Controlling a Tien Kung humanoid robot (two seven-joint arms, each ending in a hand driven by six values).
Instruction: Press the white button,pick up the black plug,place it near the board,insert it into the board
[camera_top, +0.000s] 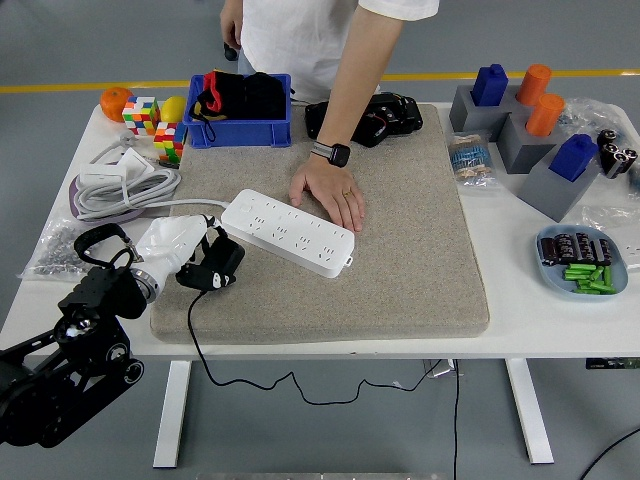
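The robot's left hand (178, 250) grips the black plug (214, 265), holding it just beside the near-left end of the board (287, 232), apparently to line it up. A person's hand (331, 190) presses the board's far edge, likely steadying it.

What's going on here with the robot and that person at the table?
The robot's left hand grips a black plug on the grey mat, just beside the left end of a white power strip; the plug isn't inserted yet. A person across the table presses a hand on the strip's far edge, apparently steadying it. The robot's other arm isn't visible.
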